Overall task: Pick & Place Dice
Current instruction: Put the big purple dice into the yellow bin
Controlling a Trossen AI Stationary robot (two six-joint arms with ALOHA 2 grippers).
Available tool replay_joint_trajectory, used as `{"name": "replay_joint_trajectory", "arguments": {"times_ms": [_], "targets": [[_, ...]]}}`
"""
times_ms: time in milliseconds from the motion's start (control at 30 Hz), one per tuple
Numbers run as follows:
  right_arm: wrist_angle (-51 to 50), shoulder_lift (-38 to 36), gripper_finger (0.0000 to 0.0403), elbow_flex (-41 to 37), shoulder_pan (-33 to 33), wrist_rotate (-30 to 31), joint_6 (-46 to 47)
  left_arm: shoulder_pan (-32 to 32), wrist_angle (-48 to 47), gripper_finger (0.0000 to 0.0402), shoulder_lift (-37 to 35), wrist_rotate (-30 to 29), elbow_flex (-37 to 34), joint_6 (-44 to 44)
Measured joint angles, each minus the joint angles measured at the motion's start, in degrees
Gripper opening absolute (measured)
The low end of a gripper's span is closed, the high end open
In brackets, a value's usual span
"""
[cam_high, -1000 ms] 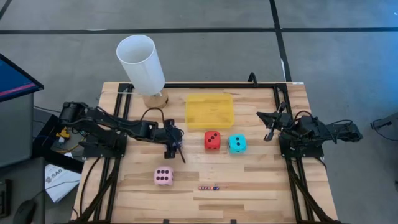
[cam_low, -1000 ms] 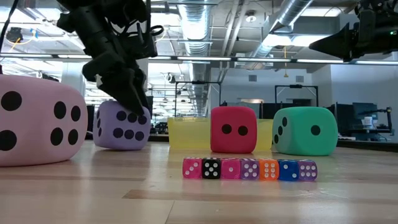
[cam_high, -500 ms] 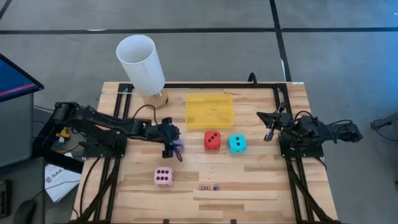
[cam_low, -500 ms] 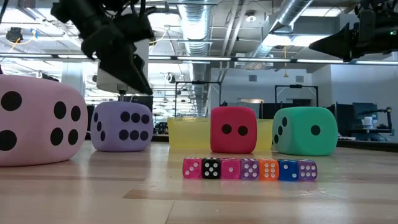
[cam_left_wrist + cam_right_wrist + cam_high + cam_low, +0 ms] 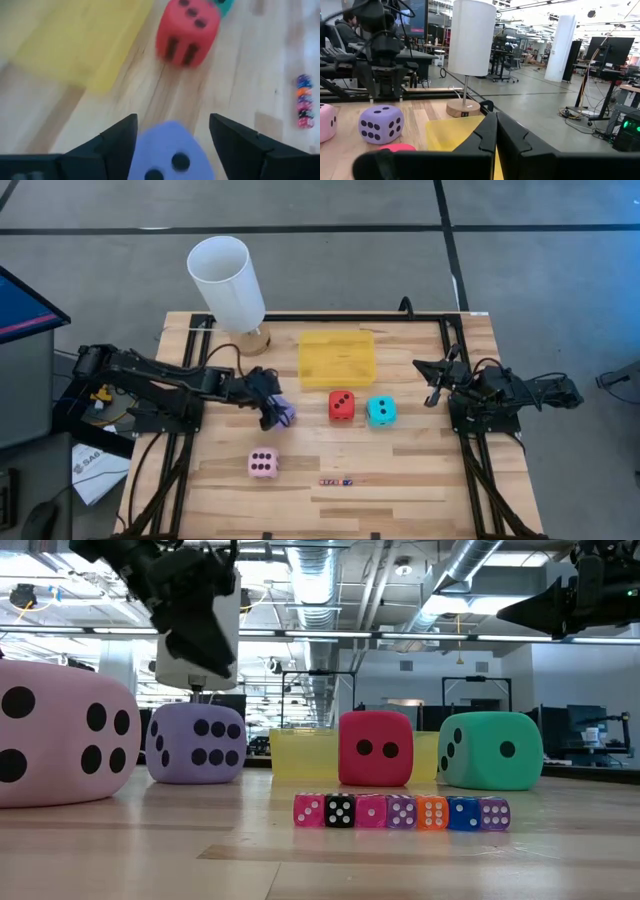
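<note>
The purple die [image 5: 284,414] rests on the table left of the red die [image 5: 341,405] and the cyan die [image 5: 380,411]. The pink die [image 5: 263,464] sits nearer the front edge. My left gripper [image 5: 270,411] is open. It hangs just above and left of the purple die [image 5: 195,743], clear of it. In the left wrist view its fingers stand on either side of the die [image 5: 170,155]. My right gripper [image 5: 432,394] is shut and empty, held above the table's right side.
A yellow tray [image 5: 337,358] lies behind the red die. A white lamp [image 5: 228,285] on a wooden base stands at the back left. A row of tiny dice [image 5: 336,481] lies near the front edge.
My left gripper has risen off the purple die. The die stays on the table where it was.
</note>
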Motion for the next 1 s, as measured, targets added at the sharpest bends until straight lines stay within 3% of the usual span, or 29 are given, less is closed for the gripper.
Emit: {"name": "replay_joint_trajectory", "arguments": {"times_ms": [300,533,700,1000], "targets": [[0.0,0.0,0.0003,0.0,0.0,0.0,0.0,1.5,-9.9,0.0321,0.0,0.1,0.0,-9.5],[0.0,0.0,0.0003,0.0,0.0,0.0,0.0,4.9,-10.6,0.0364,0.0,8.7,0.0,-14.8],[0.0,0.0,0.0003,0.0,0.0,0.0,0.0,6.6,-11.7,0.0390,0.0,10.2,0.0,-15.2],[0.0,0.0,0.0003,0.0,0.0,0.0,0.0,7.1,-9.3,0.0398,0.0,10.4,0.0,-16.3]]}}
